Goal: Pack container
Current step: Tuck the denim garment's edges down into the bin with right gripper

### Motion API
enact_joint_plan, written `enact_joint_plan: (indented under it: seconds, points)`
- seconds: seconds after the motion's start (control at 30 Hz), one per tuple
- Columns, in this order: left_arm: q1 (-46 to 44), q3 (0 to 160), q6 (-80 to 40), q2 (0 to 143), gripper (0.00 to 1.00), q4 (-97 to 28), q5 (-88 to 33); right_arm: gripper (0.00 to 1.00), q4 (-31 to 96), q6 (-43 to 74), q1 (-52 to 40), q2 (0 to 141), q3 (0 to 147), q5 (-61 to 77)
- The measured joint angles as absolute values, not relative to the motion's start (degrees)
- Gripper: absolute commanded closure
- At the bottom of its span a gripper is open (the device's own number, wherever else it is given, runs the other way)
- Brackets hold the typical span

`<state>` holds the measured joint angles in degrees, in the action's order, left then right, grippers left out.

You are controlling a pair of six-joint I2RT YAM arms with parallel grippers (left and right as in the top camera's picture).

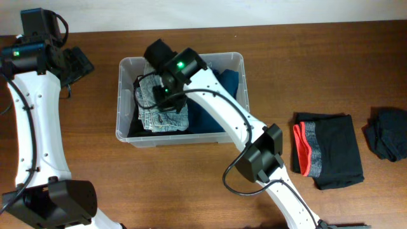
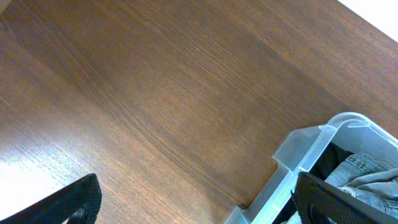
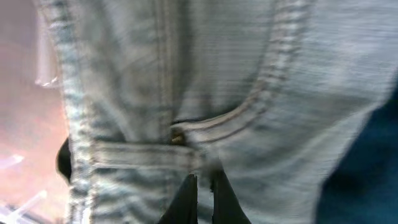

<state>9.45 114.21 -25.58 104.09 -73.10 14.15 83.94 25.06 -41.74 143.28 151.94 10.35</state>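
Right gripper point(image 3: 204, 186) narrow over jeans point(image 1: 166, 118) in container point(image 1: 184, 58)

Fingers point(image 3: 183, 205) nearly together, tips over light denim near a stitched seam; wrist view blurred. From overhead, right arm point(image 1: 222, 111) slanting in across the container's near right corner, wrist above the left half.

Container upright and open on tabletop point(image 1: 82, 146), left of centre, long sides running left to right. Inside: jeans crumpled in the left half, navy cloth point(image 1: 226, 83) filling the right half, black cloth point(image 1: 136, 130) along the near left wall at the jeans' edge.

Left gripper point(image 2: 196, 186) spread wide, holding nothing, over bare wood just beyond the container's far left corner. That corner and a strip of denim visible at the lower right of its wrist view.

Well apart, on the right side of the tabletop: folded black garment point(image 1: 334, 152) with red-orange trim along its left edge. Beyond it, near the right edge, a dark bundle point(image 1: 389, 132), the two not touching.
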Motion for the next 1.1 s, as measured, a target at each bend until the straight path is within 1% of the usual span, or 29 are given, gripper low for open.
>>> enact_joint_plan:
  seconds: [0.07,0.1,0.23,0.3,0.37,0.47,0.63,0.77,0.93,1.1]
  points:
    - [9.45,114.21,-25.58,104.09,0.01,-73.10,14.15,0.94,82.76,24.99,-42.96,143.28,151.68,10.26]
    - [9.45,114.21,-25.58,104.09,0.01,-73.10,14.15,0.91,81.71,24.97,-43.64,143.28,151.26,10.17]
    - [9.45,114.21,-25.58,104.09,0.01,-73.10,14.15,0.91,77.41,24.88,-46.19,143.28,147.92,9.32]
    - [9.45,114.21,-25.58,104.09,0.01,-73.10,14.15,0.91,75.35,24.82,-46.76,142.98,145.73,8.86]
    - [9.45,114.21,-25.58,104.09,0.00,-73.10,14.15,0.96,73.49,24.86,-46.94,142.50,143.50,8.56]
    - [9.45,114.21,-25.58,104.09,0.01,-73.10,14.15,0.96,71.35,25.32,-46.92,141.43,140.57,8.25]
    - [9.45,114.21,-25.58,104.09,0.00,-73.10,14.15,0.95,70.87,25.23,-46.92,141.05,140.03,7.79]
    - [9.45,114.21,-25.58,104.09,0.01,-73.10,14.15,0.91,72.14,24.97,-46.92,141.03,141.32,7.51]
    - [9.45,114.21,-25.58,104.09,0.01,-73.10,14.15,0.81,74.56,24.62,-46.74,141.03,146.56,5.43]
    - [9.45,114.21,-25.58,104.09,0.01,-73.10,14.15,0.81,72.07,24.21,-45.08,140.59,150.78,3.20]
